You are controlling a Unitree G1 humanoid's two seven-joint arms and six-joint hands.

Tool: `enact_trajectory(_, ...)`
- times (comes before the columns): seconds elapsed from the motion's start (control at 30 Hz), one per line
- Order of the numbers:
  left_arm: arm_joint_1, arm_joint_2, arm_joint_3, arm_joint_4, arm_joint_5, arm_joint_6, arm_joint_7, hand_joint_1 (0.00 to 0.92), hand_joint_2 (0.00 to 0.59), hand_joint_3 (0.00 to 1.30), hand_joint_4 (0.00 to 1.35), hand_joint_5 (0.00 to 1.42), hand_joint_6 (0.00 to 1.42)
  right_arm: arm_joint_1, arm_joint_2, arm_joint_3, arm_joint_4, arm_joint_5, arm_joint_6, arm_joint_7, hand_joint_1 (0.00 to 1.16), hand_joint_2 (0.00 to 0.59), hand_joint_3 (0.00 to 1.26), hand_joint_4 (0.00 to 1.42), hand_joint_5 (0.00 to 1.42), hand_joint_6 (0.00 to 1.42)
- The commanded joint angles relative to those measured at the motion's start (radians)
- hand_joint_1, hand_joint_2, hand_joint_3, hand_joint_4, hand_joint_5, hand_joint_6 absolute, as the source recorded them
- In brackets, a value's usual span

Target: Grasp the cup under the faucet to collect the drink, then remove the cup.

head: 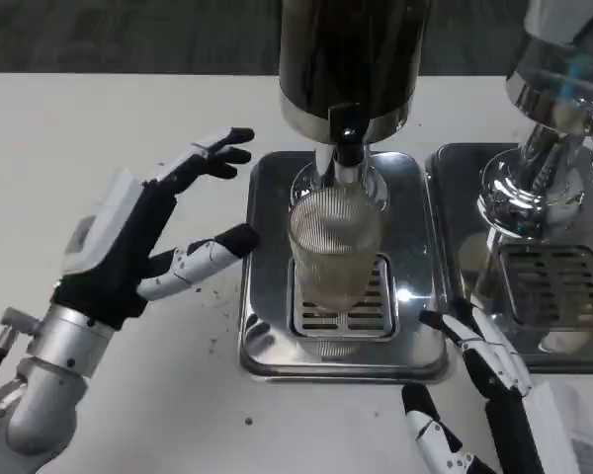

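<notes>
your ribbed clear cup [334, 259] stands upright on the slotted grate of the steel drip tray [267, 336], directly beneath the faucet [347, 153] of the dark drink dispenser [351, 59]; a pale drink shows in its lower part. your left hand [143, 242] hovers over the white table [99, 138] just left of the tray, fingers spread wide and holding nothing, its fingertips [239, 237] close to the tray's edge and clear of the cup. your right hand [484, 395] sits at the bottom of the picture off the tray's front right corner, fingers apart and empty. to the right, a second drip tray [455, 168] carries a chrome dispenser [544, 148].
</notes>
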Motion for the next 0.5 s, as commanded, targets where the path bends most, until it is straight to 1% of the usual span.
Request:
enact_trajectory(0.03,-0.002,0.058,0.058,-0.069,-0.108,-0.105,-0.11,0.0,0.099,0.26,0.25,0.29,0.24,-0.014,0.0,-0.001,0.014,0.006,-0.021,-0.015,0.22,0.401,0.23,0.08,0.1,0.28)
enact_trajectory(0.1,-0.014,0.07,0.075,-0.081,-0.181,-0.133,-0.182,0.0,0.111,0.28,0.26,0.3,0.26,-0.021,0.0,-0.001,0.019,0.006,-0.023,-0.016,0.22,0.401,0.23,0.09,0.1,0.28)
enact_trajectory(0.2,-0.04,0.087,0.082,-0.096,-0.327,-0.155,-0.318,0.0,0.106,0.31,0.31,0.33,0.27,-0.03,0.002,-0.002,0.027,0.008,-0.025,-0.017,0.22,0.401,0.23,0.09,0.1,0.28)
enact_trajectory(0.27,-0.061,0.098,0.083,-0.135,-0.5,-0.13,-0.472,0.0,0.099,0.32,0.33,0.35,0.27,-0.043,0.004,-0.002,0.038,0.012,-0.027,-0.016,0.22,0.401,0.23,0.09,0.11,0.28)
enact_trajectory(0.3,-0.069,0.102,0.085,-0.159,-0.585,-0.103,-0.554,0.0,0.095,0.32,0.34,0.35,0.28,-0.049,0.005,-0.002,0.043,0.014,-0.028,-0.016,0.22,0.401,0.23,0.09,0.11,0.28)
enact_trajectory(0.37,-0.09,0.11,0.098,-0.224,-0.778,0.022,-0.758,0.0,0.096,0.29,0.31,0.32,0.26,-0.062,0.008,0.002,0.054,0.013,-0.03,-0.016,0.22,0.401,0.23,0.09,0.11,0.28)
enact_trajectory(0.4,-0.101,0.11,0.106,-0.248,-0.853,0.092,-0.851,0.0,0.093,0.25,0.27,0.28,0.22,-0.066,0.007,0.002,0.059,0.015,-0.032,-0.016,0.22,0.401,0.23,0.09,0.11,0.28)
enact_trajectory(0.47,-0.116,0.102,0.129,-0.273,-0.94,0.193,-0.984,0.0,0.089,0.17,0.16,0.18,0.15,-0.074,0.007,0.002,0.067,0.018,-0.034,-0.017,0.22,0.401,0.23,0.09,0.11,0.28)
enact_trajectory(0.5,-0.13,0.098,0.14,-0.282,-0.982,0.265,-1.062,0.0,0.085,0.14,0.12,0.15,0.12,-0.076,0.007,0.002,0.07,0.02,-0.034,-0.017,0.22,0.401,0.23,0.09,0.11,0.28)
